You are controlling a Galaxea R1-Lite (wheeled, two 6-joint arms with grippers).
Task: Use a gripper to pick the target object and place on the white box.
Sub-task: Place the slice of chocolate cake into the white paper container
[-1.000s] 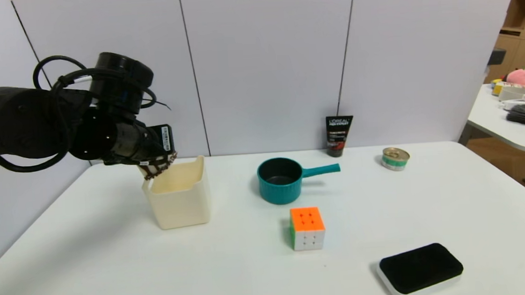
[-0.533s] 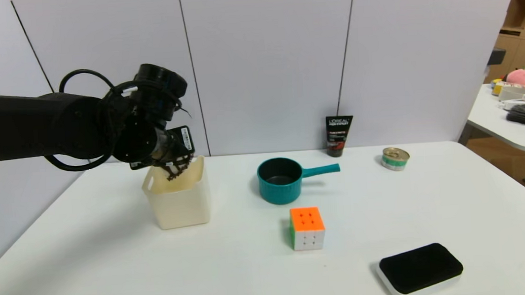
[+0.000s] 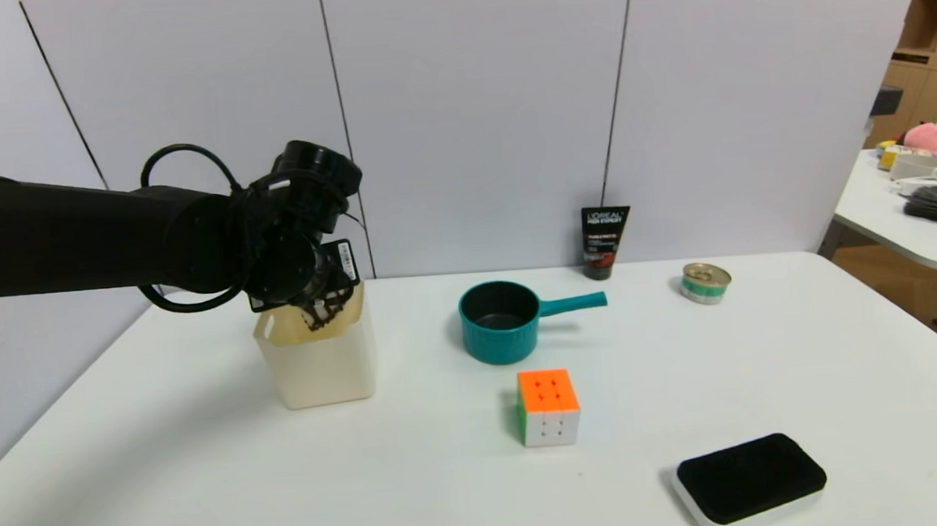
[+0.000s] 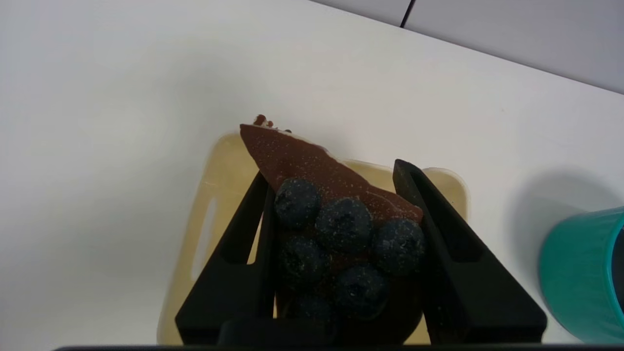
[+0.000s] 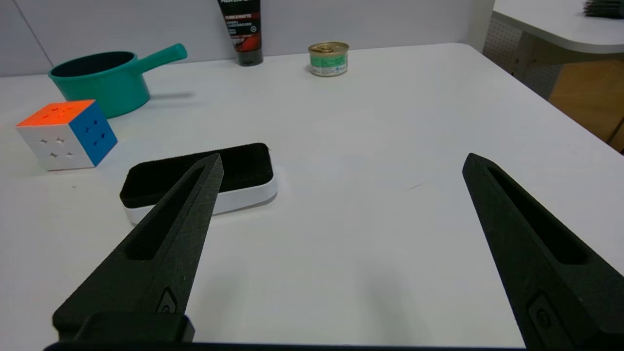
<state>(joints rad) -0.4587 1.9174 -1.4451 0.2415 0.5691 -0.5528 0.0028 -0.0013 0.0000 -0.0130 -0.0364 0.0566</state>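
Left gripper (image 4: 336, 190) clamped on the cake slice (image 4: 312, 165) over the white box (image 3: 324, 369).
The slice seems partly below the box's rim; the box stands near the worktop's (image 3: 449, 476) far left corner, right gripper (image 5: 343, 161) parked open above the worktop.

Head camera looks forward and down; both wrist cameras look closer.
Head and right-wrist views share the pan (image 3: 500, 334); the left wrist's lower edge seems shadowed.
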